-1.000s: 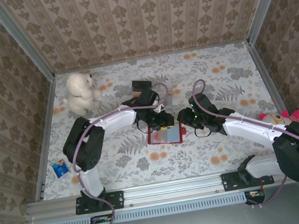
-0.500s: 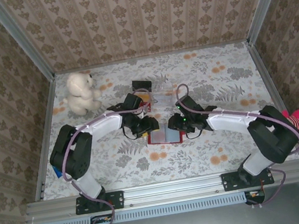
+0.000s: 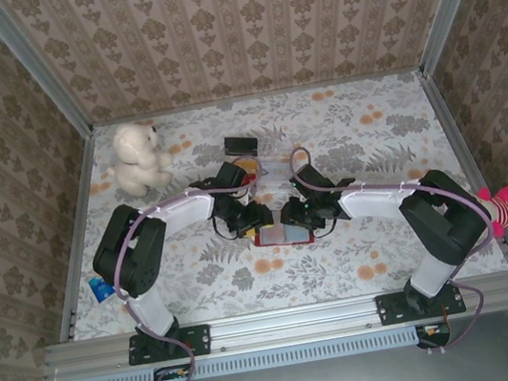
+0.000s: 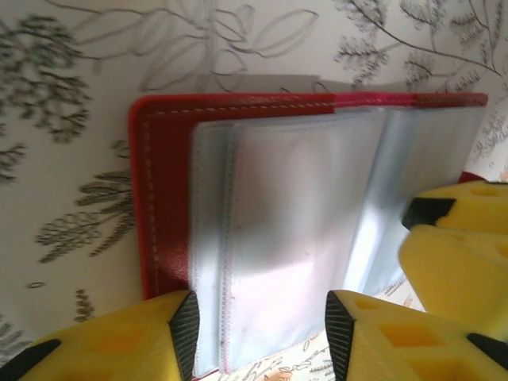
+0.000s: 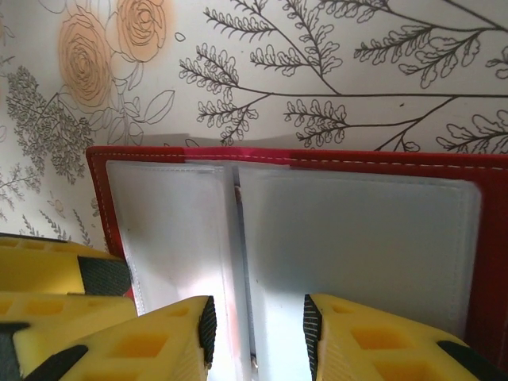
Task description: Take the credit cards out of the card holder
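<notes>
Card holder (image 3: pixel 283 235) open between both parted jaws

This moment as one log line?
holder: open, flat | left end effector: open at sleeves | right end effector: open at sleeves

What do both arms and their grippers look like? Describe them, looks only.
The left arm and right arm each have white tubular links, bulky black joints and a greyish-purple cable looping alongside. The left gripper and right gripper have chunky yellow fingers with square recesses and black inner pads.
</notes>
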Available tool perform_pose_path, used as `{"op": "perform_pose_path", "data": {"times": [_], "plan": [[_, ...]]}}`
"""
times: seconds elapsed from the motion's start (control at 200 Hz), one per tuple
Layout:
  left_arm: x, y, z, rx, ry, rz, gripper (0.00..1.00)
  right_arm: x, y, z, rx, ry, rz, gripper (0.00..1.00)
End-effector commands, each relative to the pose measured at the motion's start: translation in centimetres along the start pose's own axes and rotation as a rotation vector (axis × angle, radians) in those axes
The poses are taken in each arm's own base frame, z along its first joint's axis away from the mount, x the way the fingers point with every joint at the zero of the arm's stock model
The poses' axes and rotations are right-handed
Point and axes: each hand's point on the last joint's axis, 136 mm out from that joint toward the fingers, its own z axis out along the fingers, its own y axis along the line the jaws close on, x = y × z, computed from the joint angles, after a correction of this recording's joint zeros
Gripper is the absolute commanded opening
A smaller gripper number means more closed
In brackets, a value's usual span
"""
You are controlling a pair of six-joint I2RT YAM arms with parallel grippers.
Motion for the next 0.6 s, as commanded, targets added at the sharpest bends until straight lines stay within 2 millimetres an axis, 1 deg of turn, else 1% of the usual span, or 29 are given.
{"op": "perform_pose_path", "data": {"times": [0.0, 0.1, 0.15, 0.225, 0.33, 0.515, 0.595], "plan": [[-0.4, -0.7, 0.1, -0.002, 0.003, 0.007, 0.46, 0.4, 0.1, 0.2, 0.010, 0.026, -0.015, 0.37], [-0.5, 0.4, -0.3, -0.061, -0.015, -0.005, 0.46, 0.4, -0.1, 0.3, 0.017, 0.029, -0.015, 0.37], [-0.6, 0.5, -0.6, -0.073, -0.025, -0.004, 0.46, 0.5, -0.2, 0.3, 0.022, 0.030, -0.016, 0.37], [-0.7, -0.1, -0.9, -0.047, -0.033, 0.013, 0.46, 0.5, -0.5, 0.5, 0.032, 0.034, -0.015, 0.37], [-0.5, -0.9, -0.5, -0.006, -0.017, 0.020, 0.45, 0.7, -0.8, 0.8, 0.044, 0.045, -0.013, 0.37], [-0.3, -0.8, 0.4, -0.015, 0.011, 0.009, 0.44, 0.9, -1.3, 1.3, 0.060, 0.057, -0.010, 0.36], [-0.3, -0.6, 0.5, -0.024, 0.013, 0.011, 0.44, 1.0, -1.4, 1.4, 0.064, 0.061, -0.010, 0.36]]}}
